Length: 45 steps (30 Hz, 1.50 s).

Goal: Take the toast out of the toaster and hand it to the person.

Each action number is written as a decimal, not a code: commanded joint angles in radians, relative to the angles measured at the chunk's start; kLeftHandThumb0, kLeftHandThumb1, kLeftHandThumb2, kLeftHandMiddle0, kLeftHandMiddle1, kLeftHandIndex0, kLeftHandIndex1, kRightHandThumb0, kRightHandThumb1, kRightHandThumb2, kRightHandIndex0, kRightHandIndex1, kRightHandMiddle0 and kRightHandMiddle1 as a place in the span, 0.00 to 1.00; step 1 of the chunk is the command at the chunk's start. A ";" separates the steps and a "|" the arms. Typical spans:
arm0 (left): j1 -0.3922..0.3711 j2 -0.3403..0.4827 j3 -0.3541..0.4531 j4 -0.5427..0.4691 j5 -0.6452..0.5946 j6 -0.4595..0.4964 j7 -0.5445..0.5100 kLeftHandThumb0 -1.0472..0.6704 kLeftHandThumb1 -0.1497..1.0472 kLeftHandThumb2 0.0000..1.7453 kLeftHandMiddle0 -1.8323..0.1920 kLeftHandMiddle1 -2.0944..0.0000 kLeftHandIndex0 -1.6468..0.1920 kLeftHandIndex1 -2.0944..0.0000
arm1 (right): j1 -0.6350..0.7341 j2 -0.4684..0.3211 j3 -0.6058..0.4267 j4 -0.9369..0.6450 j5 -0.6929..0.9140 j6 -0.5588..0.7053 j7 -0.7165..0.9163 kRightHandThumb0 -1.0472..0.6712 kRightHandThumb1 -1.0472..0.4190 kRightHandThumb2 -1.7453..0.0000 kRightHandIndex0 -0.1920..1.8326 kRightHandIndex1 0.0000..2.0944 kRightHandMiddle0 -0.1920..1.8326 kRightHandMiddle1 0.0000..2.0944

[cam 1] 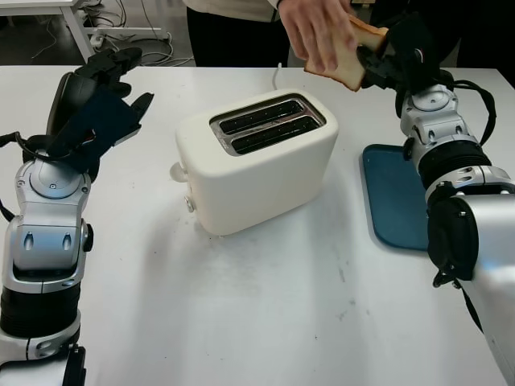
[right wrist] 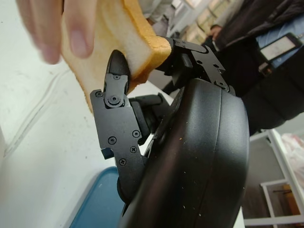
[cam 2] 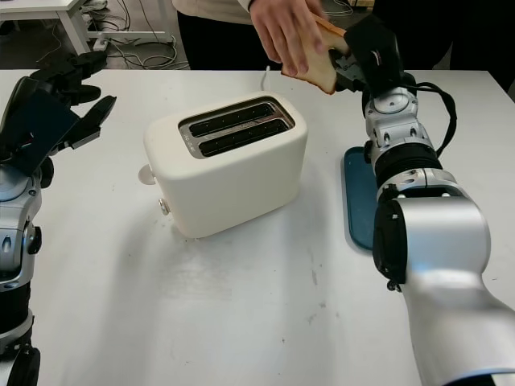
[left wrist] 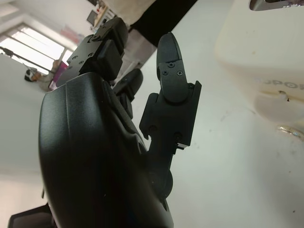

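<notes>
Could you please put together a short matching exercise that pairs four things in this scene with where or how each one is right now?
Things:
1. toast
2. toaster
3. blue tray
4. left hand

States:
A. flat on the table beside the right arm
B. open, raised above the table's left side
C. held at once by the right hand and the person's hand
D. standing mid-table, both slots empty

Pairs: 1-C, 2-D, 3-A, 4-B
</notes>
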 commanded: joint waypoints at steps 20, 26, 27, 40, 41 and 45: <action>0.007 0.014 -0.004 -0.006 0.022 -0.014 0.005 0.40 0.89 0.28 0.86 0.58 0.68 0.94 | 0.025 -0.003 0.020 0.006 -0.029 -0.060 0.022 0.51 0.09 0.75 0.44 0.83 0.26 0.83; 0.007 -0.004 0.010 -0.005 0.002 -0.015 0.009 0.39 0.89 0.27 0.86 0.58 0.68 0.94 | 0.023 -0.005 0.050 0.006 -0.057 -0.068 0.004 0.50 0.09 0.77 0.46 0.83 0.28 0.83; 0.006 -0.004 0.009 -0.006 0.002 -0.012 0.008 0.39 0.89 0.27 0.86 0.58 0.68 0.94 | 0.025 -0.004 0.044 0.005 -0.049 -0.078 0.011 0.49 0.09 0.77 0.46 0.83 0.27 0.83; 0.006 -0.002 0.007 -0.009 0.000 -0.004 0.000 0.39 0.89 0.28 0.88 0.58 0.68 0.95 | 0.031 -0.025 0.077 -0.008 -0.070 -0.157 0.145 0.05 0.09 0.80 0.27 0.36 0.25 0.01; 0.006 -0.005 0.009 -0.010 -0.003 -0.003 0.000 0.40 0.89 0.28 0.88 0.59 0.69 0.95 | 0.032 -0.029 0.095 -0.011 -0.086 -0.165 0.144 0.02 0.09 0.78 0.19 0.32 0.21 0.02; 0.017 -0.001 0.005 -0.013 0.002 -0.014 0.000 0.39 0.89 0.29 0.87 0.58 0.68 0.95 | 0.033 -0.038 0.107 -0.019 -0.090 -0.166 0.149 0.00 0.09 0.80 0.10 0.04 0.13 0.01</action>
